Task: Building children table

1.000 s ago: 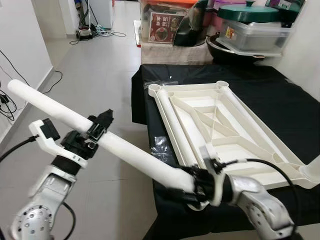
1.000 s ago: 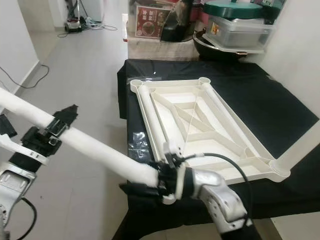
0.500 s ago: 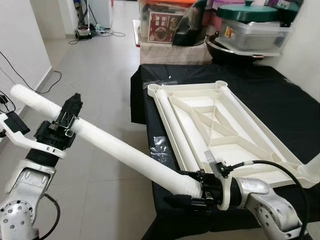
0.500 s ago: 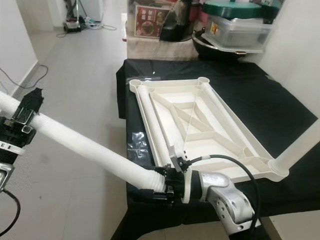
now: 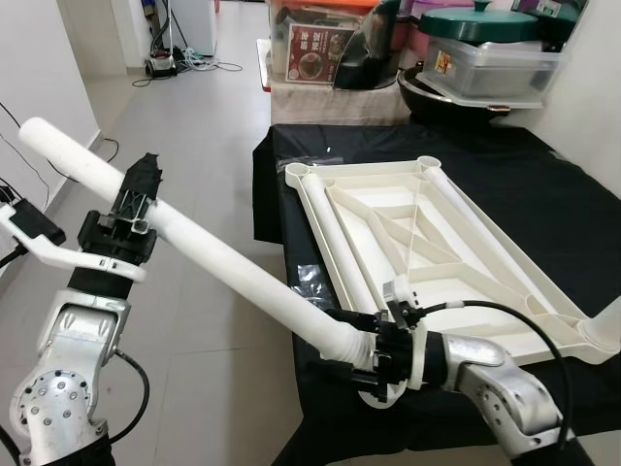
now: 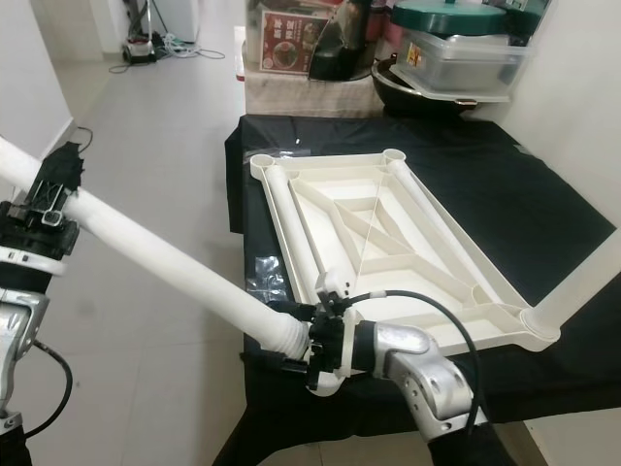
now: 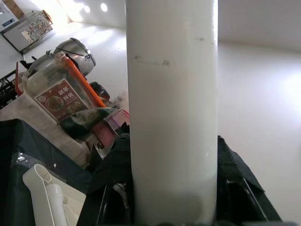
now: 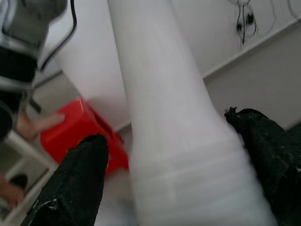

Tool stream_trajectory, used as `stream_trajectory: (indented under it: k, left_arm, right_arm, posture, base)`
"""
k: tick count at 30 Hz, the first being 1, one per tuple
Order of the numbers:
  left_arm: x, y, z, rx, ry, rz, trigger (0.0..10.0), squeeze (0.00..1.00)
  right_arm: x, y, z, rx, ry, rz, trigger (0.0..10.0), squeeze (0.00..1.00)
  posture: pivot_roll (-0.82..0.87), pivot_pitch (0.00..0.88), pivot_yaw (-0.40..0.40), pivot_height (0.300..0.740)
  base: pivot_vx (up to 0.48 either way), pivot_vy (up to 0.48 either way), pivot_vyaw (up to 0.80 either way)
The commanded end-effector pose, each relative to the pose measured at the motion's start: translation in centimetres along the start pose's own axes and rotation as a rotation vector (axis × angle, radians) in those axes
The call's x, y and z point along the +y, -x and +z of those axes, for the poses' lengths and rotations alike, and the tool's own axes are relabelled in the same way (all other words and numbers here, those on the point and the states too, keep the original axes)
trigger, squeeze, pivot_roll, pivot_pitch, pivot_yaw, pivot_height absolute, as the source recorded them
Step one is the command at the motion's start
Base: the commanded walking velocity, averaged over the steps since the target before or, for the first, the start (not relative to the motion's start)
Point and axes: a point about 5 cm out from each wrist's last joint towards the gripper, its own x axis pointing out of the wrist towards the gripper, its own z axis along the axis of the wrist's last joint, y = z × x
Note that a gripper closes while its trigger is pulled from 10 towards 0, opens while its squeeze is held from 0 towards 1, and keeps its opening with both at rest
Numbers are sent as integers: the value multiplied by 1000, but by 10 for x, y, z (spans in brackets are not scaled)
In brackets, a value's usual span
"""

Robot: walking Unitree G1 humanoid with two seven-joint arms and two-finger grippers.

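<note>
upturned tabletop (image 5: 417, 233) lies on the cloth-covered table (image 5: 543, 194); storage boxes (image 5: 485, 58) stand behind it.

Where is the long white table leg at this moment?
The white table leg slants across the left of the head views, over the floor, held by the left gripper, its end between the right gripper's open fingers by the upturned tabletop's near-left corner.

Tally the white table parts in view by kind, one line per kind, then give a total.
Upturned tabletop on the black cloth: 1
Legs standing fitted in a corner socket: 1
Loose legs lying inside the tabletop: 1
Legs held by the left gripper: 1
Total: 4
</note>
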Motion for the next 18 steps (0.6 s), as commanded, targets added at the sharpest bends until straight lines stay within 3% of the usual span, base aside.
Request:
stream_trajectory:
  k: [1, 4, 5, 9, 11, 15, 18]
  left_arm:
    - [-7, 0, 7, -25, -21, -26, 0, 0]
    - [-5, 2, 8, -18, -44, -12, 0, 0]
    - [-2, 4, 7, -11, -62, -1, 0, 0]
    - [0, 7, 4, -1, -94, 13, 0, 0]
    - [0, 7, 4, -1, -94, 13, 0, 0]
    - [2, 9, 4, 14, -162, 22, 0, 0]
    - [2, 9, 4, 18, -171, 19, 0, 0]
  right_arm:
    - [-5, 12, -4, 39, 9, -7, 10000, 1000]
    - [-20, 34, 0, 118, 53, -64, 10000, 1000]
    - [-35, 49, 9, 155, 90, -129, 10000, 1000]
    - [-51, 68, 30, 173, 107, -171, 10000, 1000]
    - [-51, 68, 30, 173, 107, -171, 10000, 1000]
    - [-60, 74, 66, 102, 116, -140, 10000, 1000]
    - [-61, 70, 76, 58, 116, -133, 10000, 1000]
  posture:
    - [24, 0, -60, 740]
    - [21, 0, -61, 740]
    - [21, 0, -61, 740]
    - [17, 0, -64, 740]
    - [17, 0, -64, 740]
    - [21, 0, -72, 740]
    - [23, 0, -72, 740]
  base:
    - [0, 0, 0]
    - [0, 0, 0]
    - [0, 0, 0]
    - [0, 0, 0]
    - [0, 0, 0]
    - [0, 0, 0]
    - [0, 0, 0]
